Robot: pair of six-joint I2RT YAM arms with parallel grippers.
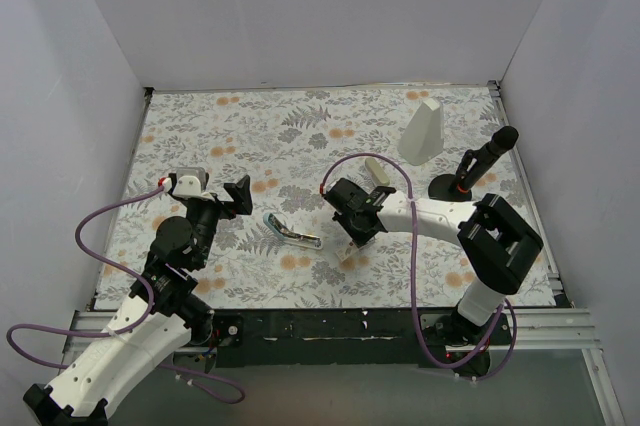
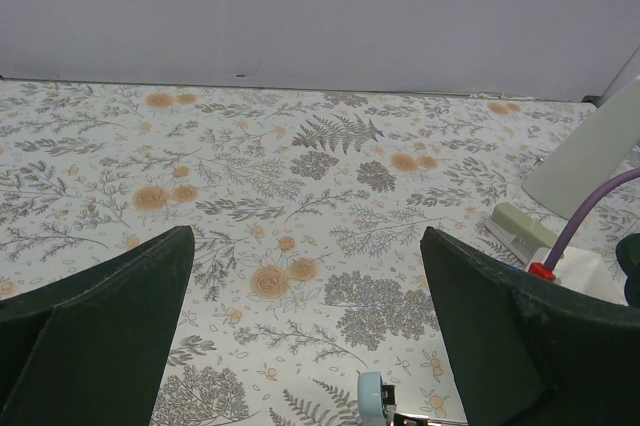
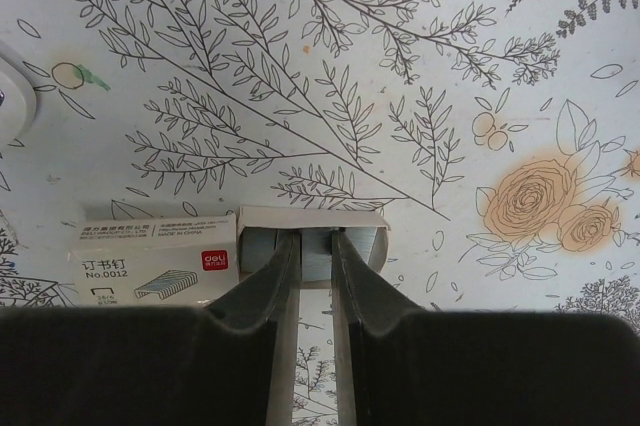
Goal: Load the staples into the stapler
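Note:
The light blue stapler (image 1: 292,233) lies opened on the floral mat, its silver channel showing; its tip shows in the left wrist view (image 2: 372,398). The cream-white staples box (image 1: 327,271) lies right of it. In the right wrist view the box sleeve (image 3: 155,258) sits beside its pulled-out tray of silver staples (image 3: 315,246). My right gripper (image 3: 315,251) reaches into the tray, fingers nearly together around the middle strip; it also shows in the top view (image 1: 352,234). My left gripper (image 1: 228,201) hangs open and empty left of the stapler, also in its own view (image 2: 305,331).
A beige oblong block lies behind the right gripper and shows in the left wrist view (image 2: 520,231). A tall white wedge block (image 1: 422,132) stands at the back right. A black post on a round base (image 1: 470,171) stands near the right wall.

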